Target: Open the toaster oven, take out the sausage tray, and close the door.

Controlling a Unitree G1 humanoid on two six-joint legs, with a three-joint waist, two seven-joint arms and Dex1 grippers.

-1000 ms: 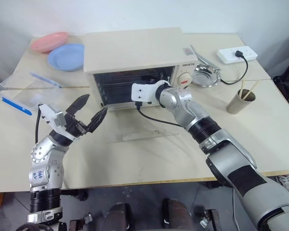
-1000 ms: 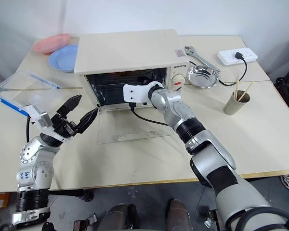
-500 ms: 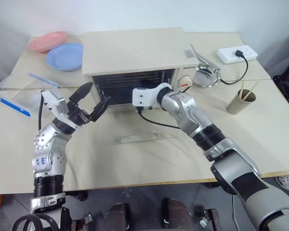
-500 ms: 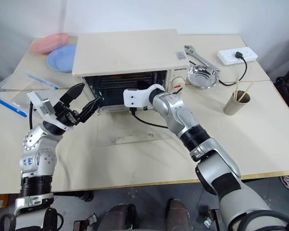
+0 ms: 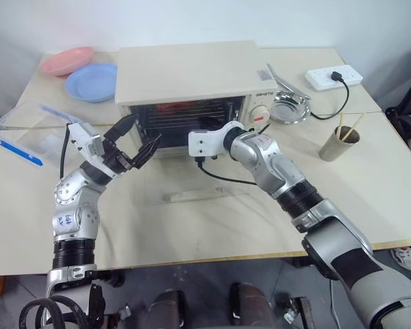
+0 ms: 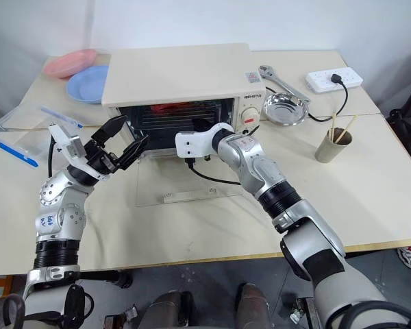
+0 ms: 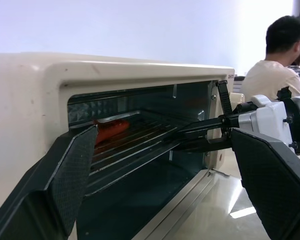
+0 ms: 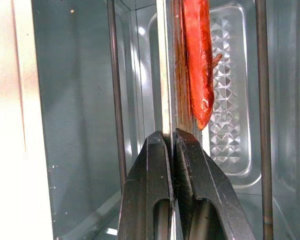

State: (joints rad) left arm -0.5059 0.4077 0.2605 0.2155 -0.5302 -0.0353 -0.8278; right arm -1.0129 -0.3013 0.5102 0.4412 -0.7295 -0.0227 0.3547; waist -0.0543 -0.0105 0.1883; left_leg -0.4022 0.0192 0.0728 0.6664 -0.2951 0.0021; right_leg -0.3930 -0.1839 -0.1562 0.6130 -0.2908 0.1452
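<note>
The cream toaster oven (image 5: pixel 192 68) stands at the back of the table. Its glass door (image 5: pixel 192 184) lies folded down flat in front of it. Inside, a red sausage (image 8: pixel 197 60) rests on the sausage tray (image 8: pixel 166 75), seen edge-on in the right wrist view. My right gripper (image 8: pixel 169 135) reaches into the oven's opening (image 5: pixel 205 123) and is shut on the tray's front edge. My left gripper (image 5: pixel 144 129) hovers open before the left part of the opening, holding nothing. The left wrist view shows the sausage (image 7: pixel 110 129) and the right gripper's black fingers (image 7: pixel 200 132).
Pink plate (image 5: pixel 68 59) and blue plate (image 5: pixel 92 81) lie at the back left, a clear container (image 5: pixel 27 130) at the left edge. At the right are a steel bowl (image 5: pixel 291 106), a wrench (image 5: pixel 281 74), a power strip (image 5: pixel 335 75) and a cup with chopsticks (image 5: pixel 339 142). A person (image 7: pixel 275 65) sits beyond.
My left gripper has risen and moved in toward the oven's opening, still open. My right gripper has closed on the tray's edge and drawn back slightly.
</note>
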